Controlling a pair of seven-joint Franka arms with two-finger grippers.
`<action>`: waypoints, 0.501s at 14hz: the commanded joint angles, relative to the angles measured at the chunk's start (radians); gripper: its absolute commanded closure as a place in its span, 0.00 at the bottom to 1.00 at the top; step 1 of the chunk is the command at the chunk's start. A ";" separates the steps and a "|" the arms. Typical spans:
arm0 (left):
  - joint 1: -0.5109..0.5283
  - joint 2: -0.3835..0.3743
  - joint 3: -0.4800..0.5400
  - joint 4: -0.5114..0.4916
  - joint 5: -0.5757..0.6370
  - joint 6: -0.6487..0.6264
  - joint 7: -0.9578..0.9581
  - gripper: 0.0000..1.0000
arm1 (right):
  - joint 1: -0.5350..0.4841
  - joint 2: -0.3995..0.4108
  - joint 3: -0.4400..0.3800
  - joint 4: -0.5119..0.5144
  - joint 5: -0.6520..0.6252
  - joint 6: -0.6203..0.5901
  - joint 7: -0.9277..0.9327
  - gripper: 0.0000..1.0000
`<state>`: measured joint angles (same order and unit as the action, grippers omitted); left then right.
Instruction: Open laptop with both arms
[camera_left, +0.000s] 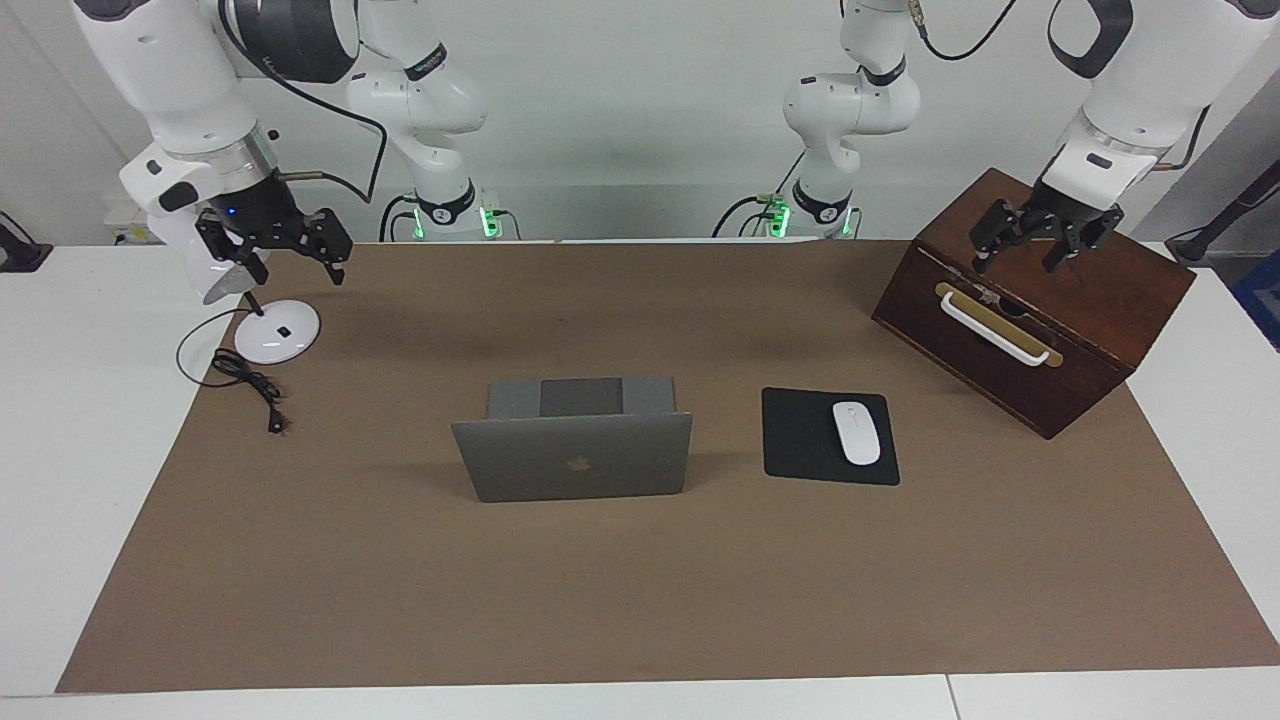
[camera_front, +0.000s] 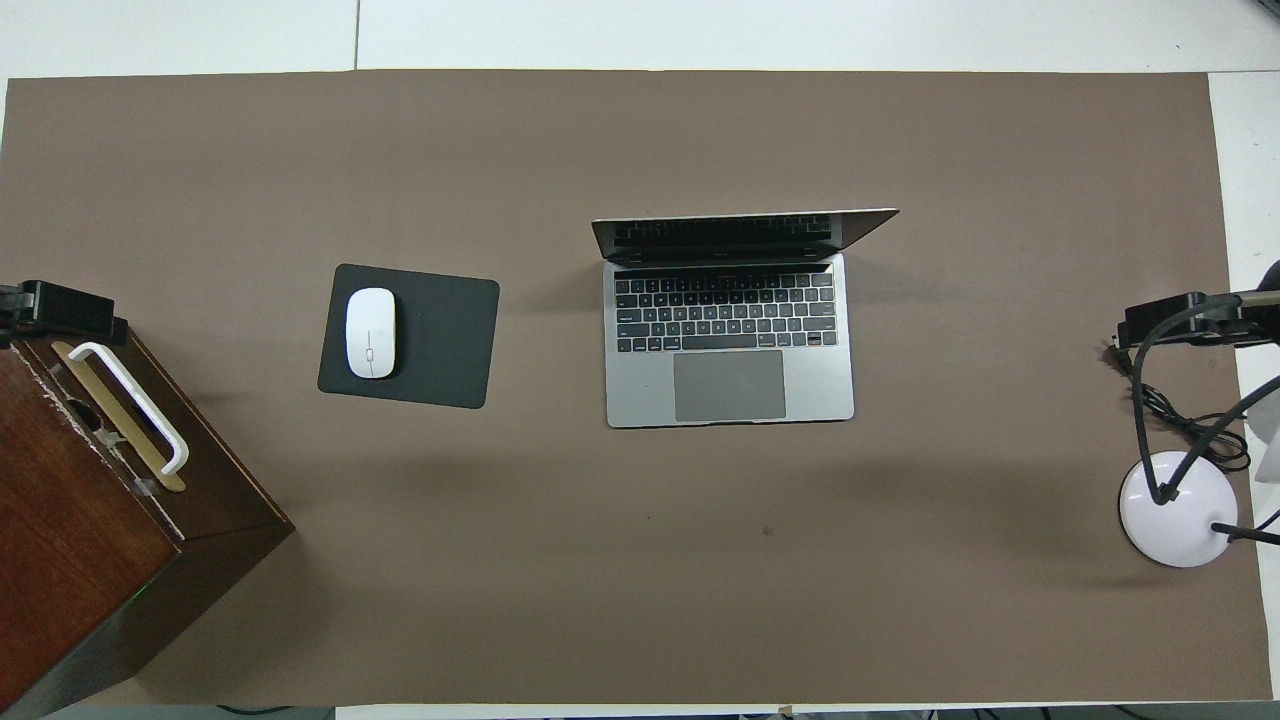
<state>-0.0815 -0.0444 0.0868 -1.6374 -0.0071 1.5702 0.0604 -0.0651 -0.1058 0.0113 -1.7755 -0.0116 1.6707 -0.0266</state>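
Keeping clear is your step: the laptop (camera_left: 572, 452) stands open mid-surface, mouse pad (camera_left: 828, 436) at its 9 o'clock; left gripper (camera_left: 1043, 242) above the wooden box (camera_left: 1080, 330), right gripper (camera_left: 275, 248) above the lamp base (camera_left: 277, 332), fingers spread.

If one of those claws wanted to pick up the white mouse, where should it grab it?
Probably by its two long sides, coming straight down from above. The white mouse lies flat on the black mouse pad, low and rounded, so only its narrow width looks fit for a two-finger pinch. Nothing stands close around it, and the left gripper, over the wooden box, is nearer.
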 joint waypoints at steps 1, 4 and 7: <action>0.012 0.021 -0.009 0.041 -0.007 -0.021 -0.008 0.00 | -0.010 -0.023 0.007 -0.028 0.019 0.023 0.008 0.00; 0.014 0.021 -0.007 0.041 -0.005 -0.022 -0.008 0.00 | -0.010 -0.023 0.007 -0.028 0.019 0.023 0.010 0.00; 0.016 0.021 -0.006 0.041 -0.008 -0.021 -0.007 0.00 | -0.009 -0.023 0.007 -0.028 0.019 0.029 0.010 0.00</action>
<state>-0.0814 -0.0412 0.0879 -1.6294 -0.0071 1.5703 0.0604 -0.0651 -0.1062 0.0114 -1.7760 -0.0116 1.6731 -0.0266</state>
